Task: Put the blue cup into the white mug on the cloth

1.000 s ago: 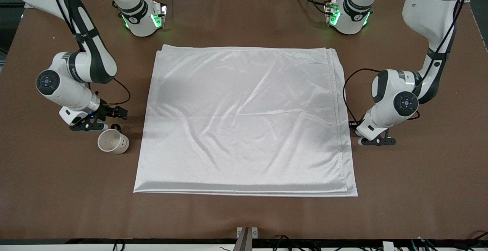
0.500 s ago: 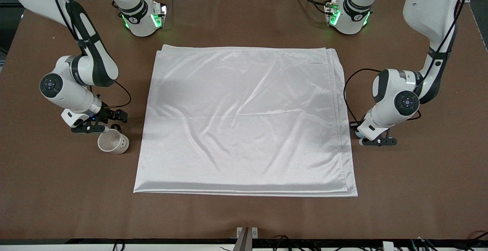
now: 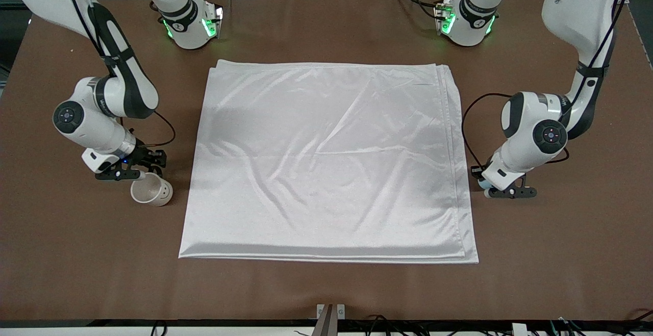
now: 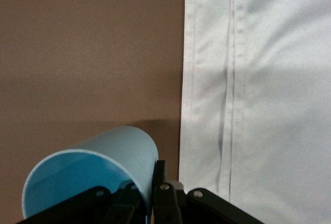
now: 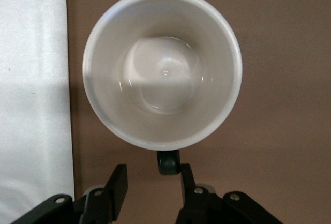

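A brown table [image 3: 326, 285] carried a large white satin cloth [image 3: 326, 162], folded in layers and lightly wrinkled, lying flat across its middle. Bare brown surface ran all around the cloth, with a narrow strip along the table edge nearest the front camera and wider strips at both ends.

The white mug [image 3: 151, 191] stood upright on the bare table, just beside the cloth's edge at the right arm's end, not on the cloth. The right gripper [image 5: 149, 185] sat low at the mug; its two fingers stood on either side of the small black handle [image 5: 168, 162] with visible gaps, only partly closed and not gripping.

The blue cup [image 4: 93, 180], light blue with a brighter blue inside, was at the left arm's end, just beside the cloth's layered edge. The left gripper [image 4: 151, 199] was clamped on the cup's wall, one finger inside the rim and one outside. From the front camera only a sliver of the cup [image 3: 483, 185] showed under the left gripper [image 3: 502, 192], close to the table.
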You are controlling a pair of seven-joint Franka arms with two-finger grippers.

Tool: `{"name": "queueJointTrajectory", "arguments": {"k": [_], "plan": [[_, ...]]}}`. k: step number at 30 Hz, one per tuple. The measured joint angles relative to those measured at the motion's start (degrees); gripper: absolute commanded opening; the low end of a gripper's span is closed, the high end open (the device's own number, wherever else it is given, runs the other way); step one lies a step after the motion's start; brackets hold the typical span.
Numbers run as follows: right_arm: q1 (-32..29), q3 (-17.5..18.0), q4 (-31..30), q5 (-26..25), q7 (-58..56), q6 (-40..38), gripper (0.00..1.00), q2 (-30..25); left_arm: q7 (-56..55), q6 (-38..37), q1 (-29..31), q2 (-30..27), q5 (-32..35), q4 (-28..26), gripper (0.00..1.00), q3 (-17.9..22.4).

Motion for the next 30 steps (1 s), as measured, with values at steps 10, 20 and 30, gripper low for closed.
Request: {"name": "queueJointTrajectory", "arguments": {"k": [10, 20, 30], "plan": [[0.00, 0.01, 0.30, 0.00, -0.01, -0.02, 0.00, 0.23, 0.00, -0.40, -0.02, -4.36, 0.00, 0.21, 0.00, -0.05], [0.00, 0.03, 1.04, 0.00, -0.01, -0.39, 0.00, 0.22, 0.00, -1.13, 0.07, -7.62, 0.00, 0.18, 0.00, -0.03], [0.09, 0.45, 6.22, 0.00, -0.01, -9.14, 0.00, -0.68, 0.00, -6.10, 0.10, -12.11, 0.00, 0.29, 0.00, -0.02]]}}
